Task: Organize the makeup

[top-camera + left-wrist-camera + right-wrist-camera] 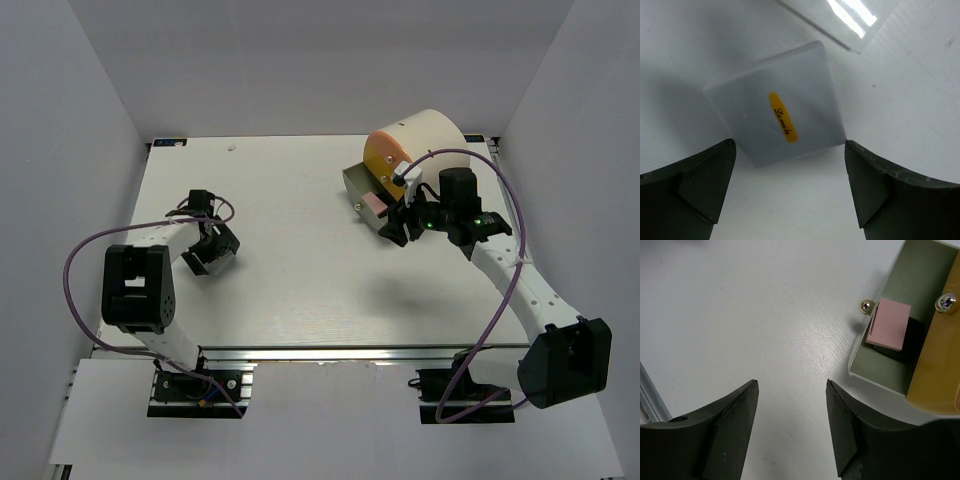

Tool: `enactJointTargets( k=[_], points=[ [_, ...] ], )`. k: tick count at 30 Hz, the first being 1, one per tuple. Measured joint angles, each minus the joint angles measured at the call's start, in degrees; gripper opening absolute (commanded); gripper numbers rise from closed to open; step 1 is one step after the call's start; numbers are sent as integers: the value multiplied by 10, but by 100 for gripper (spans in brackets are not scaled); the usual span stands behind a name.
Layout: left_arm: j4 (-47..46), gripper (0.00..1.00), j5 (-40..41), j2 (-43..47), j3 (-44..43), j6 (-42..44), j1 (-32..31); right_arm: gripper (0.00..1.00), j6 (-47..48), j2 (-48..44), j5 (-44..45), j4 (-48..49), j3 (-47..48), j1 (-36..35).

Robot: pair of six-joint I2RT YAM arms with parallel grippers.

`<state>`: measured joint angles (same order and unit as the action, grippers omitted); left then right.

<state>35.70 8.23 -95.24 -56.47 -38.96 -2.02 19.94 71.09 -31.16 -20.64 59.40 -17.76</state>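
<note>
Left gripper (790, 144): fingers spread wide, holding nothing, poised one on each side of a pale square compact (775, 117) that lies flat on the table (290, 290), on the left side. No contact with it.

Right gripper (792, 385): fingers apart and empty over bare table, just beside the open grey drawer (875, 375) of the cream cylinder (425, 135). A pink square (888, 322) sits in that drawer, perched on a dark item (912, 340) against the front wall.

Risks, as judged:
- The compact is thin, smooth and turned at an angle to the fingers. Closing on corners rather than flat edges could spin it or squirt it out; a descent stopping short could slide over the lid.
- The pink square rides high on the item below. If it stands proud of the drawer, closing could jam or tip it out.
- The right gripper is close to the drawer's knob (866, 306); a careless swing could shove the drawer.

Writing: an orange oval label on the compact's lid bears dark script, possibly "La moda"; last letters uncertain. No other text visible.
</note>
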Motion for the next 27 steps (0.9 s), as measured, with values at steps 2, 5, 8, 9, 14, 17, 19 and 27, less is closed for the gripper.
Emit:
enactJointTargets(
  k=[2, 5, 8, 9, 14, 17, 19, 27],
  points=[
    [-3, 98, -1, -11, -11, 5, 3, 62, 0, 0, 2, 0, 0, 0],
    [-6, 98, -5, -26, -25, 9, 6, 62, 0, 0, 2, 0, 0, 0],
    [-6, 98, -8, -34, -33, 10, 8, 62, 0, 0, 2, 0, 0, 0],
    [-6, 98, -9, -36, -35, 10, 8, 62, 0, 0, 2, 0, 0, 0],
    [-6, 98, -12, -38, -37, 3, 10, 62, 0, 0, 2, 0, 0, 0],
    [-7, 98, -16, -38, -37, -8, 12, 62, 0, 0, 2, 0, 0, 0],
    [-8, 98, -20, -38, -38, -19, 12, 62, 0, 0, 2, 0, 0, 0],
    [-9, 98, -36, -42, -45, -64, 16, 62, 0, 0, 2, 0, 0, 0]
  ],
)
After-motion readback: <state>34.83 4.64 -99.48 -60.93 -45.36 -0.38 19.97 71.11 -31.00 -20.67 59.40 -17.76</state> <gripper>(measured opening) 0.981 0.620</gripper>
